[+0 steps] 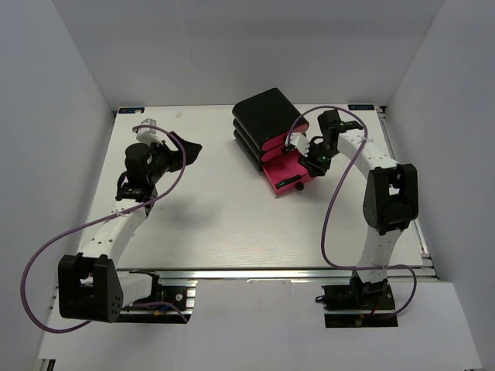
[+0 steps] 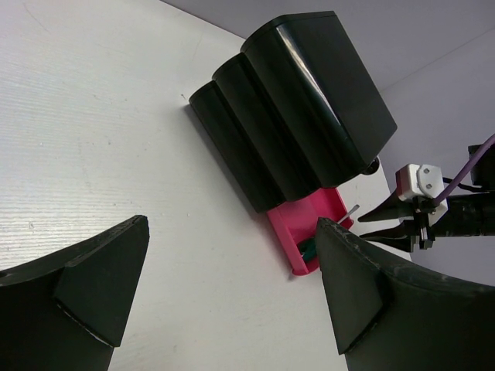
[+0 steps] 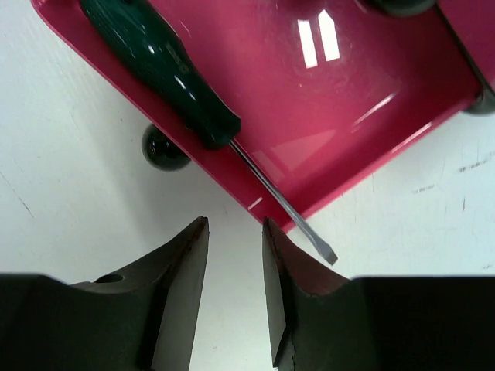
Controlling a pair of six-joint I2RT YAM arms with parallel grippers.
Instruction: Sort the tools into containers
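The containers are pink drawers in a black box (image 1: 267, 116) (image 2: 302, 116). The lowest drawer (image 1: 288, 174) (image 2: 303, 222) (image 3: 332, 116) is pulled out. A green-handled screwdriver (image 3: 155, 62) (image 2: 309, 249) lies in it. Its metal tip (image 3: 317, 243) sticks out over the drawer's corner. My right gripper (image 3: 234, 224) (image 1: 308, 168) hovers just off that corner, open with nothing between its fingers; the tip lies past its right finger. My left gripper (image 2: 232, 286) (image 1: 188, 153) is wide open and empty over bare table left of the box. No other tools show.
The open drawer's round black knob (image 3: 164, 148) sits on its front. Knobs of the upper drawers (image 3: 483, 104) show at the right wrist view's edge. White walls enclose the table (image 1: 232, 224) on three sides. The right arm's purple cable (image 1: 332, 201) loops beside the box.
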